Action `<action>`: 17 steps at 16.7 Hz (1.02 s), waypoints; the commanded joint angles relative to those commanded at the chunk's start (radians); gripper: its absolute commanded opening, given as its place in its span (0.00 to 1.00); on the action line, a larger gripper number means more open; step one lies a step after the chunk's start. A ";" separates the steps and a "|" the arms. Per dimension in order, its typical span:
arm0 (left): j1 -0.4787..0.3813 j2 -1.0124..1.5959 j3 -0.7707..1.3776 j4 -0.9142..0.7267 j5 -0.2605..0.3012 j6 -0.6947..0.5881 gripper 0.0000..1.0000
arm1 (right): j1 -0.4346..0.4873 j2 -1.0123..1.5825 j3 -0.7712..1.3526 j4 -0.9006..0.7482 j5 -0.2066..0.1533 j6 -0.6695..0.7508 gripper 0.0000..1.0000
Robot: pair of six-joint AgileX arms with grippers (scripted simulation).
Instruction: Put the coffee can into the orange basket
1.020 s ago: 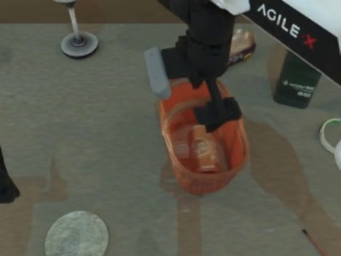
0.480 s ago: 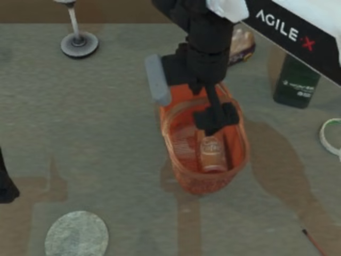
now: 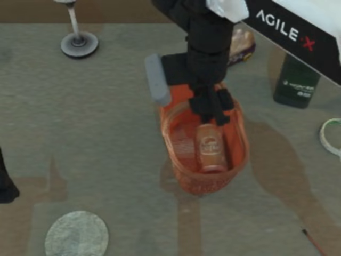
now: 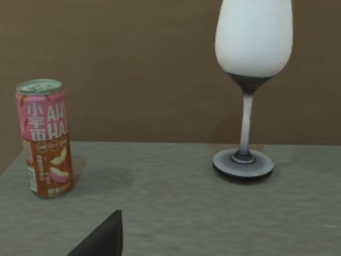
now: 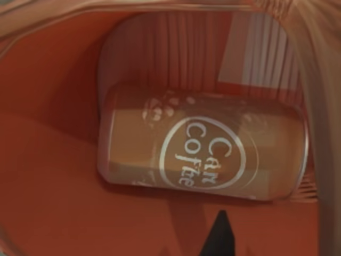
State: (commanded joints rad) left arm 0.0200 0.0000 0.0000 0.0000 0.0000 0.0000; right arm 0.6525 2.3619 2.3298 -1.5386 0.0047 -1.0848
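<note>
The coffee can point(image 3: 211, 150) lies on its side inside the orange basket point(image 3: 176, 160), near the middle of the table. In the right wrist view the coffee can point(image 5: 205, 154) rests on the ribbed bottom of the orange basket point(image 5: 53, 176), its round printed label facing up. My right gripper point(image 3: 212, 113) hangs shut over the basket's far end, just above the can's far end and apart from it. Only one dark fingertip point(image 5: 221, 234) shows there, clear of the can. My left gripper point(image 3: 5, 186) is parked at the table's left edge, with one fingertip point(image 4: 104, 240) in its own view.
A wine glass point(image 3: 79, 42) stands at the far left and a tall dark green bottle point(image 3: 297, 80) at the far right. A grey round coaster point(image 3: 76, 233) lies front left, a white ring point(image 3: 330, 136) at the right edge. A pink-orange can point(image 4: 45, 138) stands near the glass.
My right gripper has let go of the can and shut its empty fingers over the basket. The can has settled on the basket bottom, more of it now showing.
</note>
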 joint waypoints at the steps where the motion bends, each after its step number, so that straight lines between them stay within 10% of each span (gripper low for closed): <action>1: 0.000 0.000 0.000 0.000 0.000 0.000 1.00 | 0.000 0.000 0.000 0.000 0.000 0.000 0.17; 4: 0.000 0.000 0.000 0.000 0.000 0.000 1.00 | 0.000 0.000 0.000 0.000 0.000 0.000 0.00; 17: 0.000 0.000 0.000 0.000 0.000 0.000 1.00 | 0.000 0.000 0.000 0.000 0.000 0.000 0.00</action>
State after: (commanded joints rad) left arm 0.0200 0.0000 0.0000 0.0000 0.0000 0.0000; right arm 0.6525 2.3619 2.3298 -1.5386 0.0047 -1.0848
